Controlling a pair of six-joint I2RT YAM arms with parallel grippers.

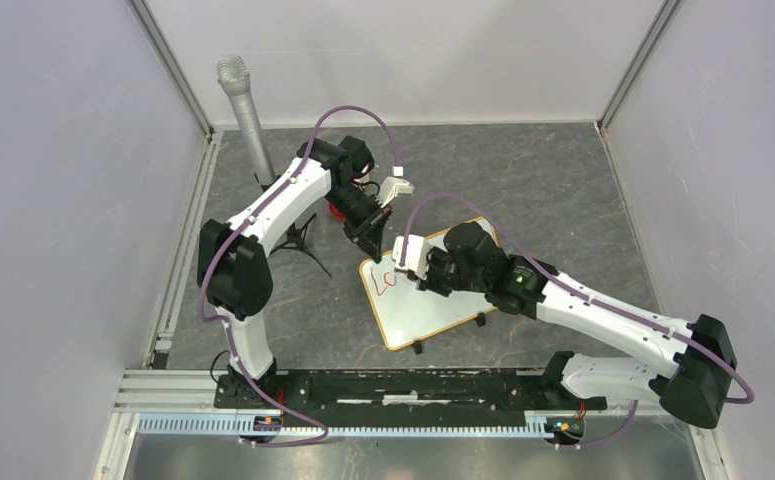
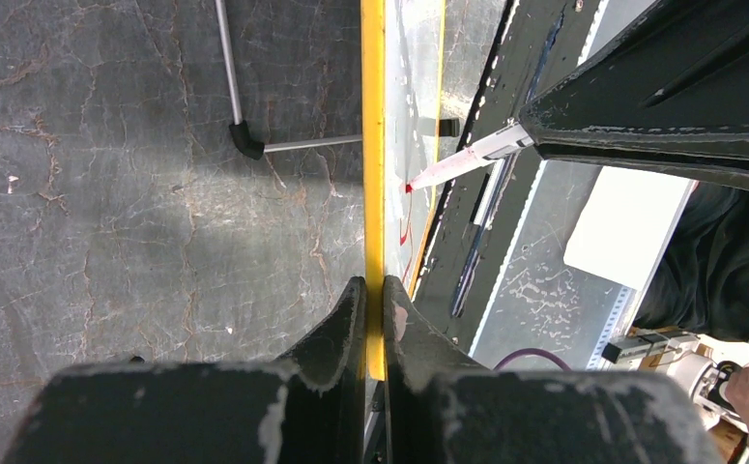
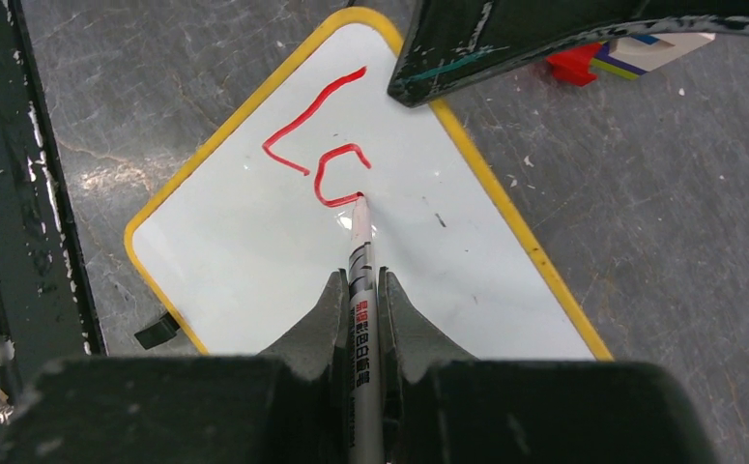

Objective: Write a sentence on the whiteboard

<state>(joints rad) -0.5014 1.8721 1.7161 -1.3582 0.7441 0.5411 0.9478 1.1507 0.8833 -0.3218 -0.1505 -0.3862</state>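
**Left of frame.** In the top view a grey tripod stand (image 1: 246,110) stands at upper left on the surface (image 1: 563,180), apart from the work.

**Left claw** (image 1: 371,232) (image 2: 372,290). It is closed on the board's yellow frame, one finger on each face. Judged purpose: to steady the board against pen pressure. That edge is lifted off the surface.

**Board** (image 1: 433,300) (image 3: 254,251). It lies at centre frame, set diagonally between the two arms.

**Sentence** (image 1: 383,283) (image 3: 317,145). Only a red "L" and an unfinished second letter are down, near the board's left corner. The task is judged to be at an early stage.

**Marker** (image 3: 359,242) (image 2: 457,164). Its tip touches the board at the end of the second letter.

**Right claw** (image 1: 425,275) (image 3: 362,280). It is clamped on the marker barrel, which runs in line with the fingers. This probably keeps the tip within the wrist camera's sight.
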